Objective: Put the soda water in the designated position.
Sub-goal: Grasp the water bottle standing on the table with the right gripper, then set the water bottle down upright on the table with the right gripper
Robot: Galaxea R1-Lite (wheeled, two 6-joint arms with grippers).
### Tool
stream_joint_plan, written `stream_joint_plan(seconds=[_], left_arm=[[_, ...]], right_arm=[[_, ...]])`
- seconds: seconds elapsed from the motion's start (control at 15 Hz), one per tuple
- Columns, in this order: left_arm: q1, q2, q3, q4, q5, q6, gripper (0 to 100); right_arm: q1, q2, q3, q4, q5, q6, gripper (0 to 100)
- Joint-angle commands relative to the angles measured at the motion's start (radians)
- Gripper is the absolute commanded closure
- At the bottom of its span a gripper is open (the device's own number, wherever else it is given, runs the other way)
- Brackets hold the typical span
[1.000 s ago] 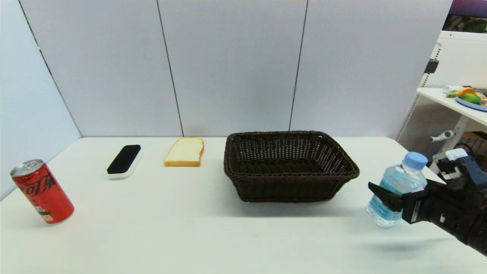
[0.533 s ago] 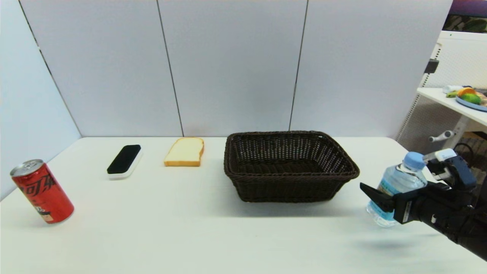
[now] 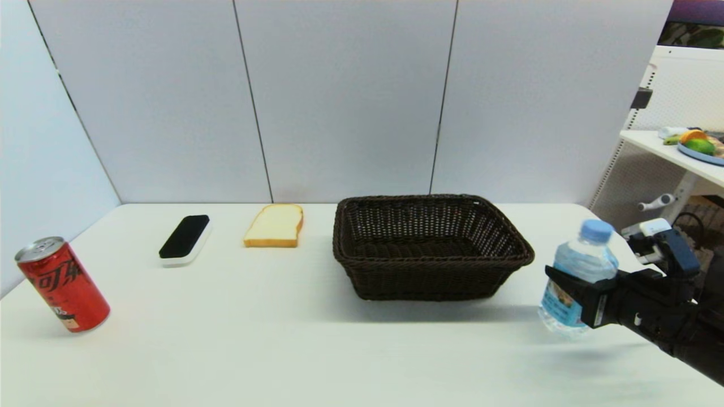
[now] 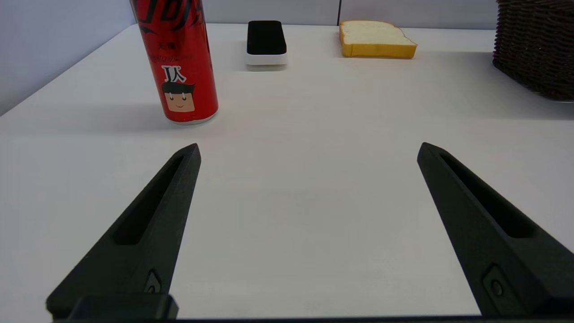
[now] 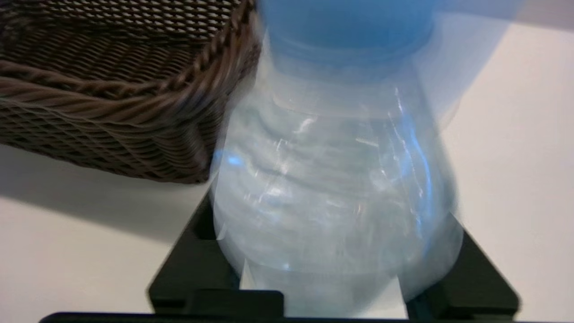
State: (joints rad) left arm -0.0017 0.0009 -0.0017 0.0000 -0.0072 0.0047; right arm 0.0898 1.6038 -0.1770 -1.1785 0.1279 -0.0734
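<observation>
Soda water (image 3: 578, 277): small clear plastic bottle, light blue cap, blue label, ribbed thin wall. Likely light, squashy, smooth; hold at mid-body, moderate squeeze. Location: 4 o'clock of wicker basket (image 3: 430, 249), near right table edge, tilted slightly, apparently just above white tabletop (image 3: 294, 339).

Right gripper (image 3: 571, 288): fingers clamped on bottle body at label.

Left gripper (image 4: 307, 150): parked near red can (image 4: 179, 63), fingers spread wide, nothing held.

Basket: stiff dark woven weave.

Even, bright overhead light; soft shadows under the basket (image 3: 430, 243) and red can (image 3: 62, 284). Head view bows at the edges. Right wrist view is motion-blurred, soda water (image 5: 336, 179) smeared. Left wrist view is sharp.
</observation>
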Motion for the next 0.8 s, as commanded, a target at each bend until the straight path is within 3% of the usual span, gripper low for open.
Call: stream_joint_plan(seconds=[0.07, 0.47, 0.67, 0.8], left_arm=[[0.0, 0.001, 0.0, 0.0, 0.0, 0.0, 0], [0.0, 0.001, 0.0, 0.0, 0.0, 0.0, 0], [0.0, 0.001, 0.0, -0.002, 0.0, 0.0, 0], [0.0, 0.001, 0.0, 0.0, 0.0, 0.0, 0]], right_arm=[[-0.013, -0.008, -0.018, -0.004, 0.001, 0.006, 100], [-0.012, -0.193, -0.088, 0.05, 0.019, 0.015, 100], [-0.01, -0.282, -0.176, 0.165, 0.101, 0.015, 100], [0.041, -0.377, -0.213, 0.281, 0.184, 0.015, 100]])
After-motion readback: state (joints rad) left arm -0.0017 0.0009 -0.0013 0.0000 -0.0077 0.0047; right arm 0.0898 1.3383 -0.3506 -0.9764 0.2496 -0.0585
